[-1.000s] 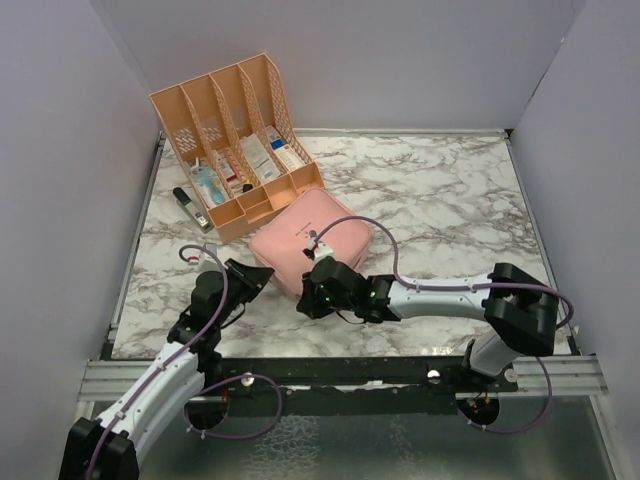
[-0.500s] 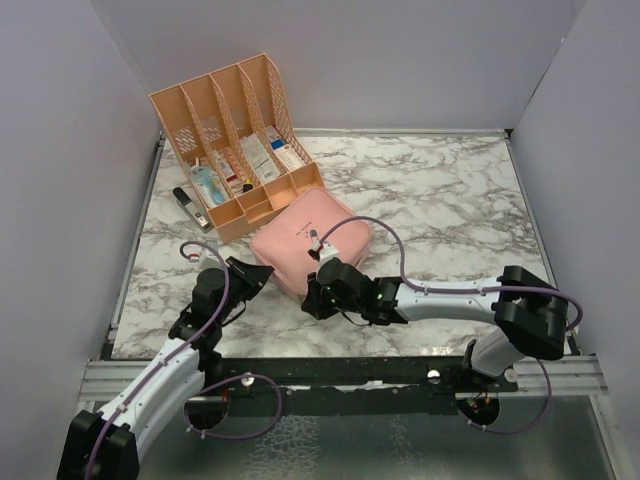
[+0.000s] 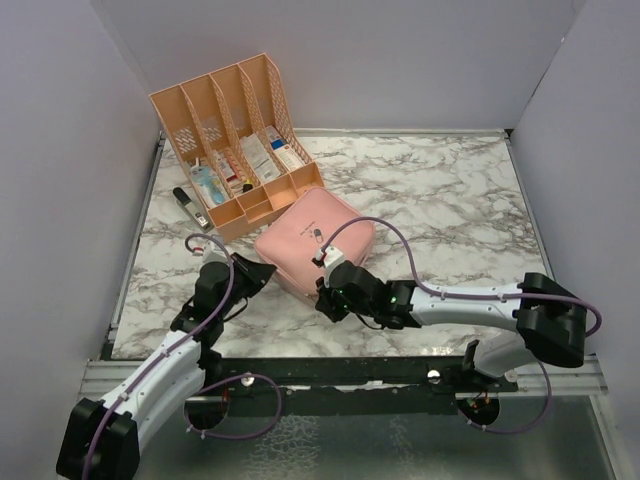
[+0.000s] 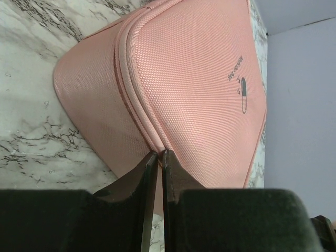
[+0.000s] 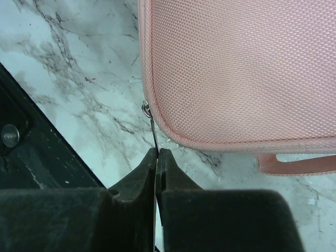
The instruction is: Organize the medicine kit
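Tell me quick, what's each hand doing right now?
Left hand: closed, apparently pinching the medicine kit at its seam.
Right hand: closed on the kit's zipper pull.

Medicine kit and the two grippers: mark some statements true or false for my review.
1. The medicine kit lies closed on the table. True.
2. The right gripper is open above the kit. False: it is shut on the zip pull at the kit's edge.
3. The left gripper is pinched on the kit's edge. True.
4. The kit stands inside the peach organizer. False: it lies beside it, on the marble.
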### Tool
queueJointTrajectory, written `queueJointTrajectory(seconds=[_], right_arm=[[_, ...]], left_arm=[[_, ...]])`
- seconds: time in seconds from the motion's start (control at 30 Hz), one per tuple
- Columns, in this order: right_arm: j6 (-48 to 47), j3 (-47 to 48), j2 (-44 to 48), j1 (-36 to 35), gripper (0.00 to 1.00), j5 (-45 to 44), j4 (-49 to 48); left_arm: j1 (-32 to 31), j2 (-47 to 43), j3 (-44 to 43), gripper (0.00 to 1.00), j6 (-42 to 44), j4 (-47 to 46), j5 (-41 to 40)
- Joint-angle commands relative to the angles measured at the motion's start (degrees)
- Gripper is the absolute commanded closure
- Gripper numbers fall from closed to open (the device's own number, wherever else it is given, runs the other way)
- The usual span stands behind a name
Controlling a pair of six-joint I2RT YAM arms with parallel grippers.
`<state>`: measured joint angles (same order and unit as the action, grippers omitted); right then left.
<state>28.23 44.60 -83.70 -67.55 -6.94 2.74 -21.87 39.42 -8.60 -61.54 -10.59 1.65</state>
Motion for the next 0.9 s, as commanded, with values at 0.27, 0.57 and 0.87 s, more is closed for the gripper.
queueJointTrajectory(seconds=[0.27,0.57,0.87], right_arm=[[-6.34,-0.04,2.10,-0.65,0.99,-7.92,20.13],[-7.10,0.85,4.66,-0.66,0.99,-9.15,22.95],[-2.78,0.64,3.71,-0.65,0.77,-6.31,15.43]], left_arm=[[0.59,3.10,-2.34,0.88,3.51,0.84,-2.01],[0.55,4.34,-3.23,0.88,4.31,0.47,-1.66],[0.51,4.53,-3.74,0.79,5.25,-1.03,1.69]])
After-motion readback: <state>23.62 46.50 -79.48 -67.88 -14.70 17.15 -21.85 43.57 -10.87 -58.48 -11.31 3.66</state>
